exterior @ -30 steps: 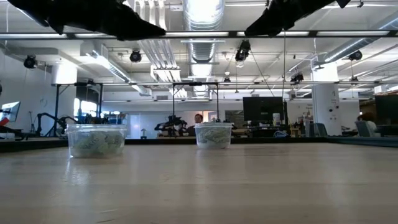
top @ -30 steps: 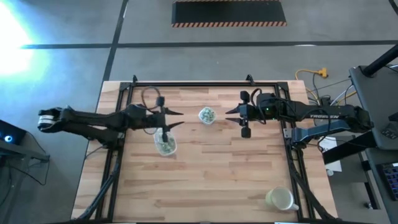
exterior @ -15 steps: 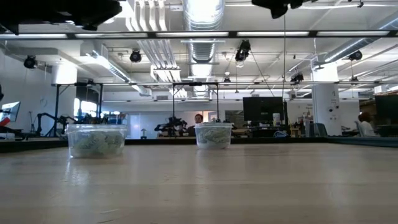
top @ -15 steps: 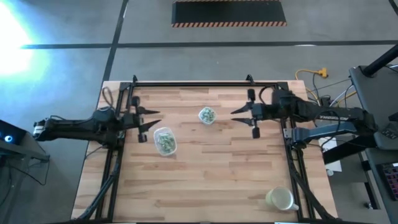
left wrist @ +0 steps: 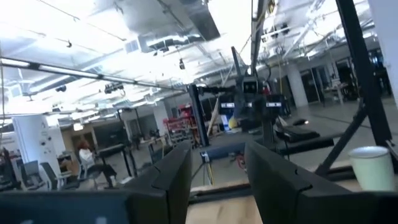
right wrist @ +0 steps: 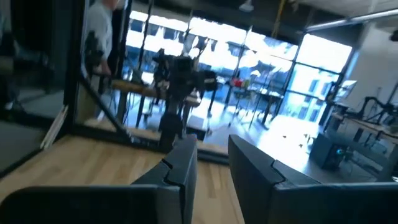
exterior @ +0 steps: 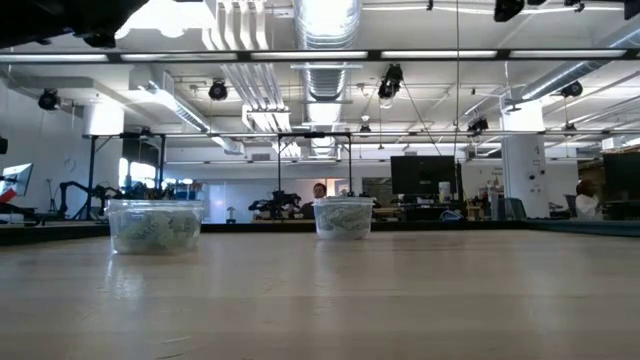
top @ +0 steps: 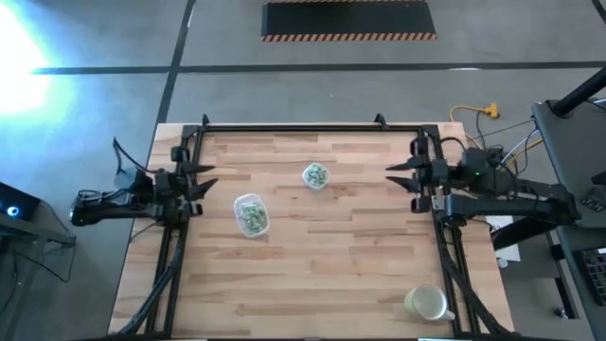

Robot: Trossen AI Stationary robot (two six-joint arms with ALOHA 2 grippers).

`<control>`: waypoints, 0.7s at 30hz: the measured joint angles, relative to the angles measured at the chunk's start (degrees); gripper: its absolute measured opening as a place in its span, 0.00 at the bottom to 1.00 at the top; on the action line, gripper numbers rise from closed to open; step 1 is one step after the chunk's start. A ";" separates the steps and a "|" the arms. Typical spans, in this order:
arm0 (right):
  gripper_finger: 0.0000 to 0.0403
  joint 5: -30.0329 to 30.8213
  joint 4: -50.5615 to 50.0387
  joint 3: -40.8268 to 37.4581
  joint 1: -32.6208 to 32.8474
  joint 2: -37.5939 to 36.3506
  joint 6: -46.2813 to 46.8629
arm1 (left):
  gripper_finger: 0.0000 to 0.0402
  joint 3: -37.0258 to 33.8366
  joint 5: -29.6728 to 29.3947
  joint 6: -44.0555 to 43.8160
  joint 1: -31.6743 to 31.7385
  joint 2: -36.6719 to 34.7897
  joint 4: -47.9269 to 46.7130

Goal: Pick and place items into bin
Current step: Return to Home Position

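the left tool (top: 206, 177) hangs at the left edge of the pale wooden bench (top: 331, 270), fingers spread, gripping nothing. the right tool (top: 393, 176) hangs at the right edge, also spread and empty. small pale green-and-white wrapped packets (top: 252, 218) lie jumbled, with no shared direction, in the larger clear tub (top: 238, 203) left of centre and the small round clear tub (top: 307, 170) farther back. a pale cup (top: 426, 303) stands at the near right corner, well apart.
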 joint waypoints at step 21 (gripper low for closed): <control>0.19 -4.50 32.74 -21.51 -3.89 -5.73 16.50 | 0.33 0.37 0.25 -1.51 -0.01 -3.65 -4.07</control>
